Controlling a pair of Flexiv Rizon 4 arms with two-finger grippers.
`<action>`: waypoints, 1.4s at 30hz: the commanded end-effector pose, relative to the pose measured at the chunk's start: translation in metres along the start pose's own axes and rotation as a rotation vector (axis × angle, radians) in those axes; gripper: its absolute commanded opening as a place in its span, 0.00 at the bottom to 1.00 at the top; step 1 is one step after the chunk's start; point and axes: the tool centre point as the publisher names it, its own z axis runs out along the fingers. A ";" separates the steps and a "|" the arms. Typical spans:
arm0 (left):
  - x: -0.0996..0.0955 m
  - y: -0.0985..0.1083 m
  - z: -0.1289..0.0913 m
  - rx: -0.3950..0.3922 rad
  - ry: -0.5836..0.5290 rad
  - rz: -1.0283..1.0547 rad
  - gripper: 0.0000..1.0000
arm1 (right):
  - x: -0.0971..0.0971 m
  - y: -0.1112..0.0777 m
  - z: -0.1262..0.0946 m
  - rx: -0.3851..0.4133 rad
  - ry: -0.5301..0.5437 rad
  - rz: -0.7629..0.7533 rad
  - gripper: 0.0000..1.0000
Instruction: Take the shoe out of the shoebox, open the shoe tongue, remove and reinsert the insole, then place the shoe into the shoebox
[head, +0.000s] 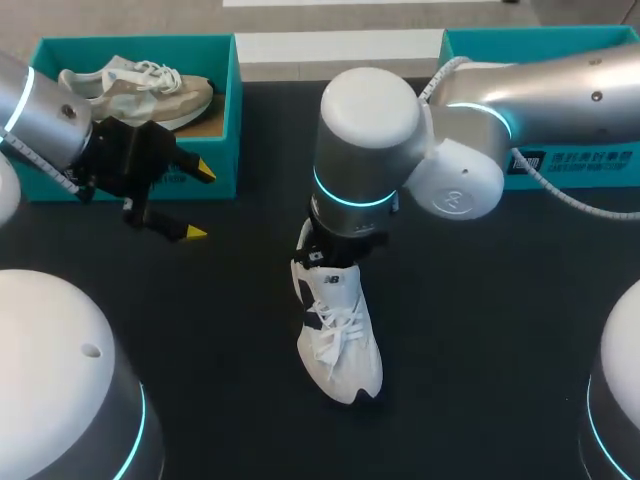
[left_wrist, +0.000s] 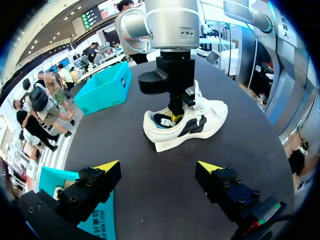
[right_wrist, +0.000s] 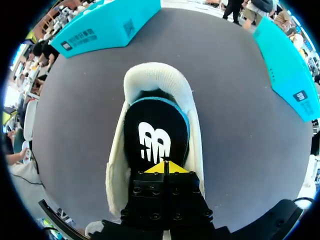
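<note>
Shoe out on the black bench, white, laces up, toe pointing toward the robot's side and heel toward the boxes. Right arm reaches in from the right and comes straight down over the heel, and the right fingers are down inside the shoe's opening. From the wrist camera their yellow tips are pressed together, just a hairline between them, sitting right on the black insole with its white logo. Whether any insole edge is nipped between them, I can't tell. The insole lies flat in the shoe, with the white padded collar curving around it.

Over on the left, the left fingers hang spread wide apart above the bench, nothing between them, just in front of the teal shoebox. From their own camera, the white shoe sits ahead of them, well apart, side-on. In that shoebox lies a beige shoe, sole down. A second teal box sits at the far right, partly behind the right arm.
</note>
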 end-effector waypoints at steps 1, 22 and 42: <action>0.001 0.000 0.000 -0.004 0.000 0.000 1.00 | 0.000 0.005 -0.003 -0.009 -0.018 -0.004 0.00; 0.001 0.000 0.000 -0.004 0.000 0.000 1.00 | 0.003 0.034 0.026 -0.066 -0.055 -0.016 0.00; 0.001 0.000 0.000 -0.004 0.000 0.000 1.00 | 0.005 0.049 0.037 -0.061 -0.031 -0.061 0.00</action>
